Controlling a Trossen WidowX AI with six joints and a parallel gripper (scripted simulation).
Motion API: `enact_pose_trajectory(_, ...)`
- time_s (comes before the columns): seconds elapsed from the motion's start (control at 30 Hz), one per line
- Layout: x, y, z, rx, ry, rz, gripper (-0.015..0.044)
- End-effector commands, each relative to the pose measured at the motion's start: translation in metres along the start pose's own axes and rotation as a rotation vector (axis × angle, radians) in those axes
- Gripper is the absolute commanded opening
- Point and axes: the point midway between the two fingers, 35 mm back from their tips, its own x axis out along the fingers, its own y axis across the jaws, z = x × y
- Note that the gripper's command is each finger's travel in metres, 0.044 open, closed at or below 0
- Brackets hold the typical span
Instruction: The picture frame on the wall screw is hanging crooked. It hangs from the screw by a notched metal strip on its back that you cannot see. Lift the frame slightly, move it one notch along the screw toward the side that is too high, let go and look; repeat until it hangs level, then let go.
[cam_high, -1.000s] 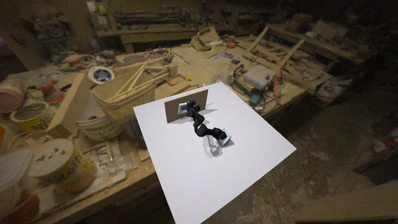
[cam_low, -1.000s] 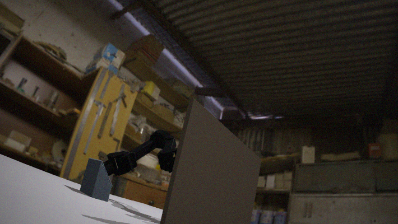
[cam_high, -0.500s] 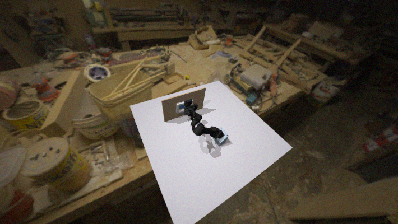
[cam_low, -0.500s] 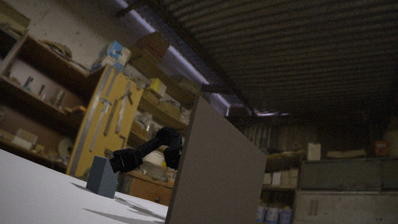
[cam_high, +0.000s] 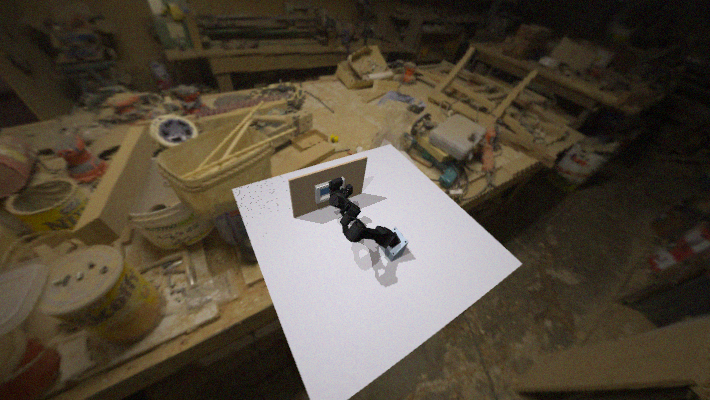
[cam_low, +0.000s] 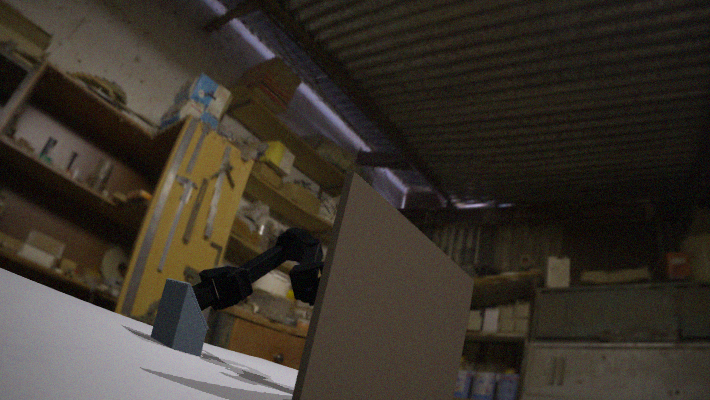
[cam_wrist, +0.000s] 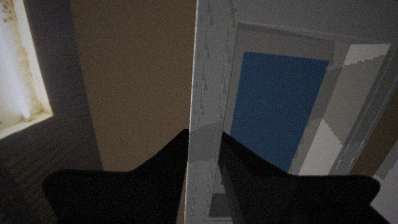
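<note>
The picture frame (cam_high: 318, 195) (cam_wrist: 210, 75), pale grey with a blue picture, is at the front of the upright brown board (cam_high: 302, 197) (cam_low: 395, 300) (cam_wrist: 135, 85). My gripper (cam_wrist: 202, 135) is shut on one border bar of the frame, one black finger on each side of it. In the top view the arm's dark end covers the right part of the frame, and its tilt is too small to judge. In the exterior view the board hides the frame and fingers. The screw and the notched strip are hidden.
The arm's blue-grey base (cam_high: 397, 246) (cam_low: 180, 320) stands on the white table top (cam_high: 350, 320) (cam_low: 60, 340), in front of the board. Beyond the table top is a cluttered workbench with a yellowish bin (cam_high: 220, 175) and buckets.
</note>
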Motion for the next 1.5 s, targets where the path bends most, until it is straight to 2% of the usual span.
enact_pose_trajectory(0.0,0.0,0.0,0.0,0.004,0.0,0.0,0.0079)
enact_pose_trajectory(0.23,0.0,0.0,0.0,0.004,0.0,0.0,0.026)
enact_pose_trajectory(0.4,-0.006,0.001,-0.002,0.014,0.0,0.001,0.026)
enact_pose_trajectory(0.73,-0.095,-0.001,-0.001,0.156,-0.003,0.008,0.026)
enact_pose_trajectory(0.97,-0.1,0.006,-0.001,0.167,0.004,0.007,0.026)
enact_pose_trajectory(1.47,-0.175,0.038,0.022,0.319,-0.006,0.005,0.026)
